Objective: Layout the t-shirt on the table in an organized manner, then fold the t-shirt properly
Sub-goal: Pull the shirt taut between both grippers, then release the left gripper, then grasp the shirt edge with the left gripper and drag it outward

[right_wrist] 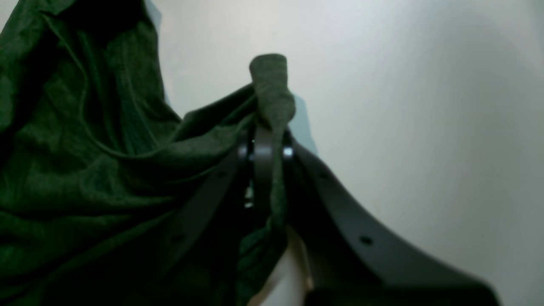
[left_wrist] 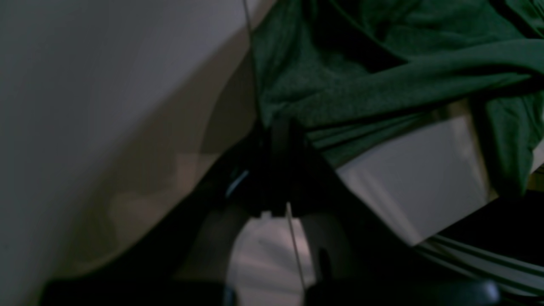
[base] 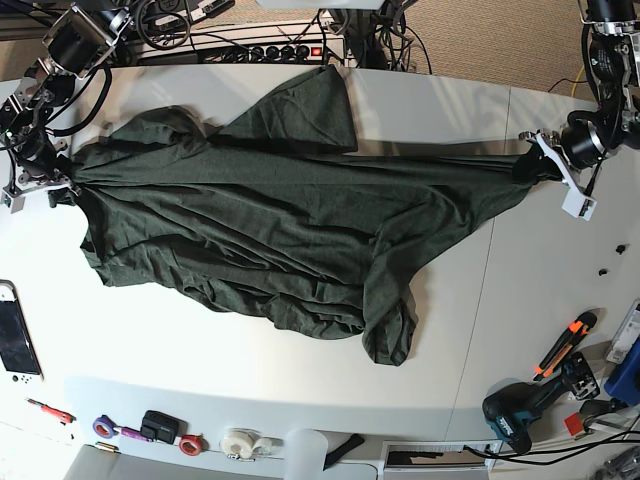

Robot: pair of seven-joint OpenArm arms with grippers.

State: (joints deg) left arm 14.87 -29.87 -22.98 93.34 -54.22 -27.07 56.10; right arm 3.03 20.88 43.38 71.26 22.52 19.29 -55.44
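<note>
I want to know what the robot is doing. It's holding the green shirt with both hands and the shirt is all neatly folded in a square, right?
Not quite. Both grippers, left and right, do pinch the t-shirt, but it isn't folded. The base view shows it stretched between them across the table, wrinkled and spread out.

Beyond my worktop's far edge I see a power strip (base: 262,50) with a red switch among tangled black cables (base: 180,25), and brown carpet (base: 480,30) past them. Along the near edge lie tape rolls (base: 240,443), a cordless drill (base: 520,410) and an orange-handled cutter (base: 565,340). The light is even and soft.
</note>
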